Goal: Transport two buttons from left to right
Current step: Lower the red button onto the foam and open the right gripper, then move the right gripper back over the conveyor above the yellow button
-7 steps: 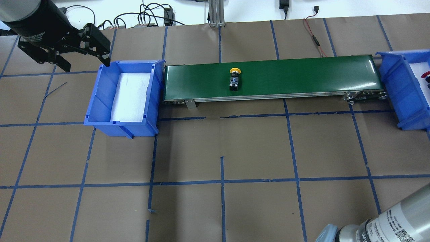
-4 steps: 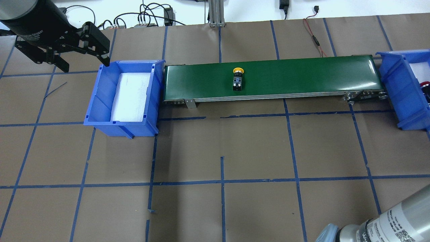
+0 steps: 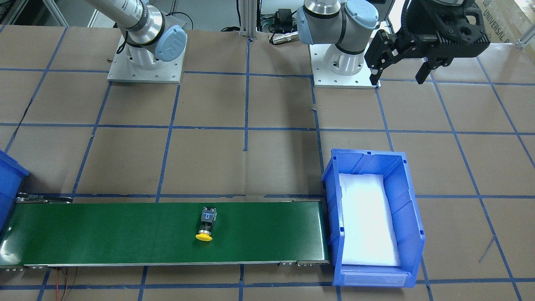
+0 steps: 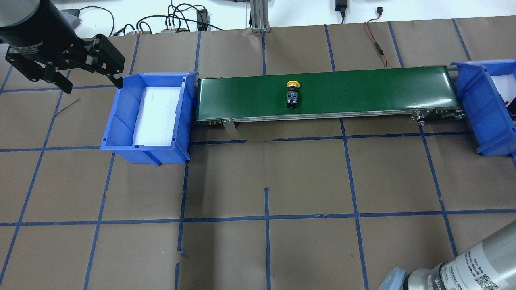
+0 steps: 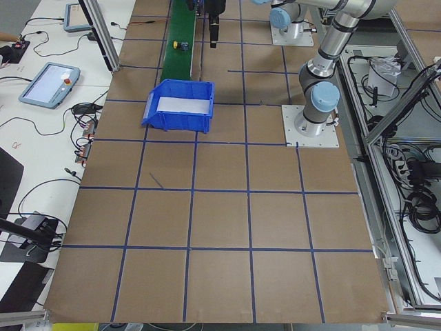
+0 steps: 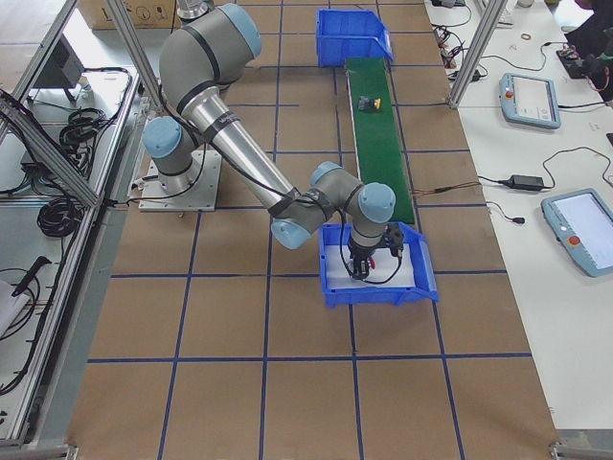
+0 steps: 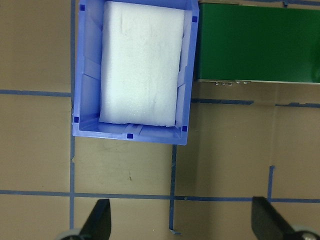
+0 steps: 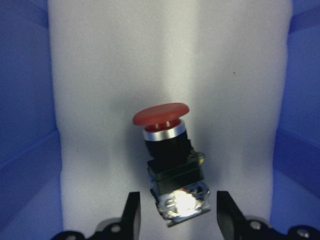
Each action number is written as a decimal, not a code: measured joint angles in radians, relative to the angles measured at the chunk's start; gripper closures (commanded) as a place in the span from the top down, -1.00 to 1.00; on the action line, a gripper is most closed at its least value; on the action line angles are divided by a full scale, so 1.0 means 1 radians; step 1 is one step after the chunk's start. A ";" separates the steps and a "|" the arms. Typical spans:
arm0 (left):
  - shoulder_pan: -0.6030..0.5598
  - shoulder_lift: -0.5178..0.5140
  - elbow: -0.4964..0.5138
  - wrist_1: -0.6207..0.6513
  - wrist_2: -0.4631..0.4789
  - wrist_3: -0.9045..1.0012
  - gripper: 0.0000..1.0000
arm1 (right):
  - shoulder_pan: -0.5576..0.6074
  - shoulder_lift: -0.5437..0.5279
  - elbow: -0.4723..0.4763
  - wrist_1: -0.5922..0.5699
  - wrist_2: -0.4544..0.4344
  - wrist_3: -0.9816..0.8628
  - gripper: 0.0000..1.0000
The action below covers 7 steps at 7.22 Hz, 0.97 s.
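One button [image 4: 292, 97] on belt [image 4: 363, 90], other button [image 8: 170, 155] inside bin [image 8: 30, 150]

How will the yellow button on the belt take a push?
The yellow button looks rigid: hard cap, blocky body. Lying on its side on the belt, its round cap may make it pivot, not slide straight; the square rear likely stops free rolling.

Blue bin walls [image 8: 25, 150] flank the right fingers [image 8: 131, 212], the red button [image 8: 167, 150] sitting in the gap between them. Beneath the left fingers [image 7: 99, 220] lies open surface [image 7: 225, 150], with another bin [image 7: 85, 75] ahead.
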 measured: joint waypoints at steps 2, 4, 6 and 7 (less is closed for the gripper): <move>-0.023 -0.017 -0.004 -0.002 0.006 0.000 1.00 | 0.000 -0.027 -0.006 0.003 -0.009 0.000 1.00; -0.048 -0.018 -0.009 -0.011 -0.003 0.003 1.00 | 0.001 -0.115 -0.010 0.056 -0.008 0.005 1.00; -0.048 -0.018 -0.011 -0.023 -0.017 0.003 1.00 | 0.013 -0.205 -0.012 0.169 -0.001 0.020 1.00; -0.047 -0.018 -0.011 -0.023 -0.020 0.003 1.00 | 0.040 -0.249 -0.012 0.227 0.001 0.057 1.00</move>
